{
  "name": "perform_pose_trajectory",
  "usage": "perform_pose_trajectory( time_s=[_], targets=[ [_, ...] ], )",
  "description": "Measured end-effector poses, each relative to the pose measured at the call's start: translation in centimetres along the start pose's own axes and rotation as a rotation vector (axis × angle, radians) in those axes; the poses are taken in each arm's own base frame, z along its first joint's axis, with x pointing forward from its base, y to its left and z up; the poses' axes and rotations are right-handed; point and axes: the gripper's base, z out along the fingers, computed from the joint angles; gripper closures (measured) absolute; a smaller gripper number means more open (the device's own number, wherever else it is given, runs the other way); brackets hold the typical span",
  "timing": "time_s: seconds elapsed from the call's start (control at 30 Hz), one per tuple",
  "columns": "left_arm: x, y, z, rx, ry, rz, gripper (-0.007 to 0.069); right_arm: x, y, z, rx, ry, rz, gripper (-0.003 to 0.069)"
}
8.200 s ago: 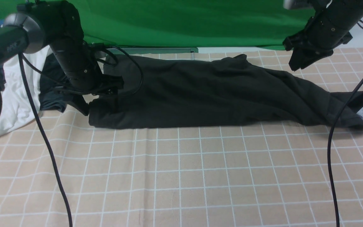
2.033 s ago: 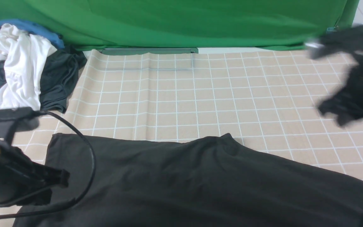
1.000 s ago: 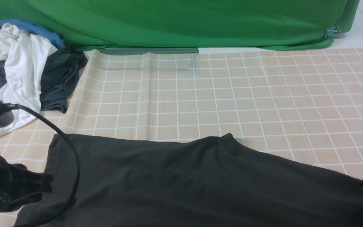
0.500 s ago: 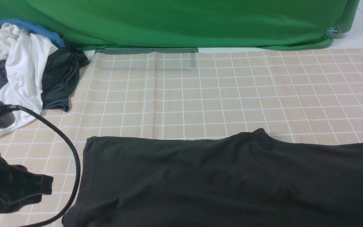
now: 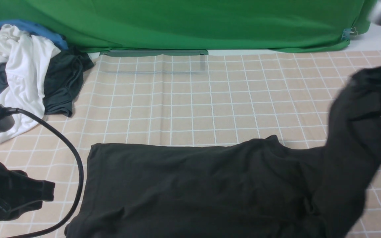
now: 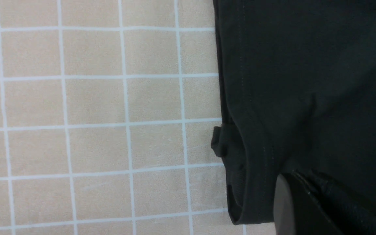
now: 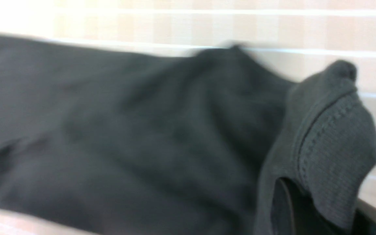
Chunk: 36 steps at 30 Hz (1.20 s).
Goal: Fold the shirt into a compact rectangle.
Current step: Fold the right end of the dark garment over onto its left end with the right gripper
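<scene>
Covering the table is a beige mat (image 5: 190, 99) ruled with white grid lines, with a few lengthwise creases running away from the camera. Behind it hangs a green backdrop (image 5: 190, 23) with a grey-green bar (image 5: 154, 53) at its foot and a small clip (image 5: 351, 32) on its right edge. At the far left corner lies a heap of clothes: a white garment (image 5: 21, 72), a blue one (image 5: 35, 29) under it and a smaller dark garment (image 5: 61, 86) beside it.

The shirt (image 5: 193, 185) lies on the near part of the mat, mostly flat with soft wrinkles, its straight stitched hem toward the left. Its right end is held up off the mat and hangs in a blurred fold. The right wrist view shows the ribbed, stitched neckband draped over the right gripper (image 7: 289, 209), which is clamped on that band.

The left gripper (image 5: 45, 193) hangs at the near left, apart from the hem in the front view, with a black cable (image 5: 78, 172) looping past it. Its wrist camera shows only one dark finger above the hem corner – the claw is shut.

Any print or label on the shirt is out of sight in these views
</scene>
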Motion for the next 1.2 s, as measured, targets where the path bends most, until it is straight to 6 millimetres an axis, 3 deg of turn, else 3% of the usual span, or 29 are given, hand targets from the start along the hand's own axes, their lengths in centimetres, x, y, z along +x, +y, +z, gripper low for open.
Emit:
perform_pose_trajectory(
  time_s=[0.2, 0.33, 0.37, 0.4, 0.5, 0.8, 0.9, 1.03, 1.1, 1.2],
  targets=[
    [-1.4, 0.3, -1.9, -0.068, -0.066, 0.0, 0.0606, 0.5, 7.5, 2.5, -0.14, 0.031, -0.114, 0.0567],
    [-2.1, 0.2, -3.1, -0.072, -0.1, -0.008, 0.0606, 1.1, 12.6, 5.6, -0.23, 0.064, -0.18, 0.0567],
    [-2.1, 0.2, -3.1, -0.071, -0.102, -0.008, 0.0606, 1.3, 13.0, 6.0, -0.235, 0.071, -0.188, 0.0567],
    [-2.1, 0.2, -3.3, -0.07, -0.099, -0.011, 0.0606, 1.5, 14.9, 7.4, -0.261, 0.081, -0.208, 0.0567],
    [-2.0, 0.2, -3.3, -0.071, -0.082, -0.013, 0.0606, 2.2, 17.9, 10.4, -0.295, 0.119, -0.237, 0.0567],
    [-1.9, 0.2, -3.2, -0.073, -0.073, -0.016, 0.0606, 3.8, 24.1, 18.2, -0.328, 0.19, -0.3, 0.055],
    [-1.9, 0.2, -3.2, -0.073, -0.073, -0.016, 0.0606, 4.2, 25.4, 20.3, -0.34, 0.184, -0.3, 0.0496],
    [-1.9, 0.2, -3.2, -0.073, -0.071, -0.017, 0.0606, 4.6, 26.4, 22.6, -0.347, 0.185, -0.294, 0.0318],
    [-1.9, 0.2, -3.2, -0.073, -0.07, -0.017, 0.0606, 4.5, 26.7, 22.7, -0.352, 0.183, -0.31, 0.0223],
    [-1.9, 0.2, -3.2, -0.073, -0.07, -0.017, 0.0606, 3.4, 26.8, 21.4, -0.356, 0.176, -0.434, 0.0154]
  ],
)
